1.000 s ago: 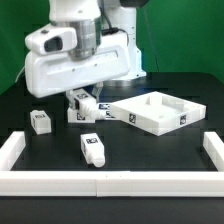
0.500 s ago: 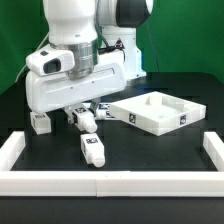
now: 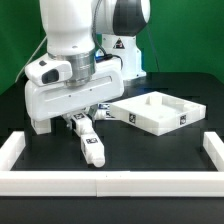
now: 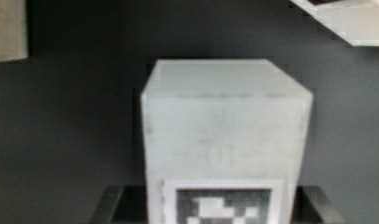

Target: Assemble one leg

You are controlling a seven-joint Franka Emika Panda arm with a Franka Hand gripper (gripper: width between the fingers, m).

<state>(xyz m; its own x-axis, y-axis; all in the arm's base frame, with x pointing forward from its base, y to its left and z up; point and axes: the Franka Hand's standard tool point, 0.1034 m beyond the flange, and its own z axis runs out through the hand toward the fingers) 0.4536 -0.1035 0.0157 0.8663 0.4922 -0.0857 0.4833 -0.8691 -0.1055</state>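
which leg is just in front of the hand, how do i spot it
Find the large square white panel. Toward the exterior view's left of it, nearer the front rail, one stubby white leg lies on the black table. It alone lies just in front of the hand.

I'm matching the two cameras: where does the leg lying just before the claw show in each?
Exterior view: the leg lies on the table just in front of the claw.
Wrist view: another leg, the one between the fingers, fills the middle, tag showing.
Shared landmark: the white panel, seemingly the sliver in a wrist-view corner.
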